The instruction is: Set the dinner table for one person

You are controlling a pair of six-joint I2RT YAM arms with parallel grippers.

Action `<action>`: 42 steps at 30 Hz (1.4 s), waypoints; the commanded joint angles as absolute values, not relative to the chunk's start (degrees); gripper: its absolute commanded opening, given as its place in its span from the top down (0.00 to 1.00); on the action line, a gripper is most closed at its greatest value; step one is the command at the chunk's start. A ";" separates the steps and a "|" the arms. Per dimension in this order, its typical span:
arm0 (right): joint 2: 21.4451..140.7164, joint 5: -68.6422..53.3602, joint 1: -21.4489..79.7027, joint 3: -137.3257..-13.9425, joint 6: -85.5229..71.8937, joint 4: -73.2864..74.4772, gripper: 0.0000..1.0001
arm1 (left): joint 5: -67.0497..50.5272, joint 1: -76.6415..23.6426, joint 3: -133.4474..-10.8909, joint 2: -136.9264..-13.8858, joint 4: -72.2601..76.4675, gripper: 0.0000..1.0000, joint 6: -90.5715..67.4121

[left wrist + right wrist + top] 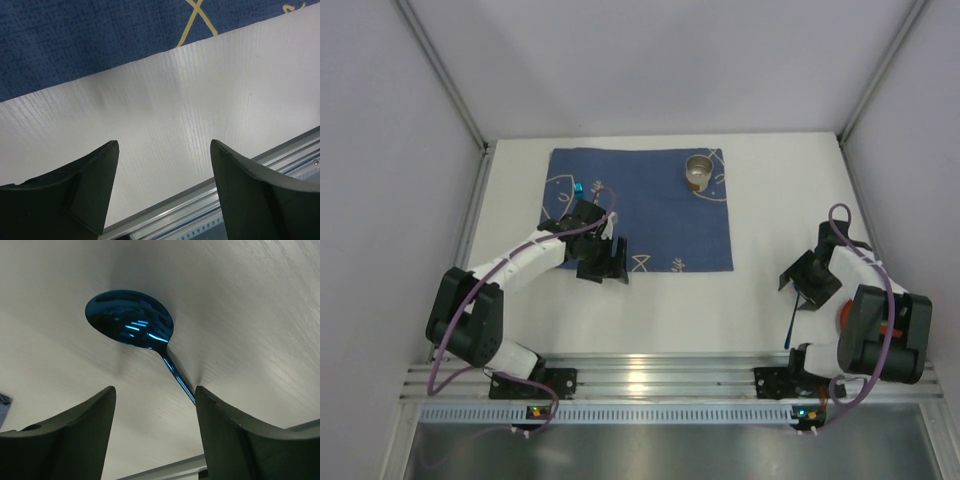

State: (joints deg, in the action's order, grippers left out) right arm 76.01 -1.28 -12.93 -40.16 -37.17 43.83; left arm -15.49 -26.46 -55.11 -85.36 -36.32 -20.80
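Right wrist cam: right gripper (155, 390) spread wide above the blue spoon (131, 319) lying flat on the dinner table (250, 300), left gripper (164, 142) wide too, but I'd shift right first to pinch the thin handle squarely.

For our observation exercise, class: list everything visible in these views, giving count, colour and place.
dinner table: one, white, beneath everything.
mat: one, dark blue with pale drawings, far centre.
cup: one, metallic, mat's far right corner.
spoon: one, shiny blue, bare table, right side.
small blue item: one, on mat beside left arm, unidentifiable.
rail: one, silver, near edge.
left tool: one, black, open, at mat's near edge.
right tool: one, black, open, above spoon.
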 commanded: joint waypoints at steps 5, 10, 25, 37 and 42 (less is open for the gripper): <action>81.03 -0.62 -13.62 -42.98 -36.83 40.08 0.39 | -13.27 -26.63 -53.45 -81.83 -35.86 0.21 -20.91; 80.42 1.76 -13.71 -43.86 -35.34 40.78 0.42 | -13.80 -26.63 -50.46 -80.33 -34.89 0.21 -22.76; 85.08 -3.07 -13.54 -39.72 -32.79 32.78 1.00 | -13.71 -26.63 -59.23 -85.34 -37.70 0.21 -21.97; 92.79 2.73 17.73 -83.20 -29.80 47.10 1.00 | -12.58 -26.37 -70.39 -86.05 -44.29 0.21 -21.36; 108.26 0.27 26.18 -101.05 -29.35 47.90 1.00 | -9.49 -25.58 -72.25 -83.33 -45.88 0.20 -22.58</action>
State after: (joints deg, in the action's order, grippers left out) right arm 100.55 1.50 23.11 -95.15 -30.33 44.21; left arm -12.08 -26.22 -70.35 -85.80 -42.89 -22.37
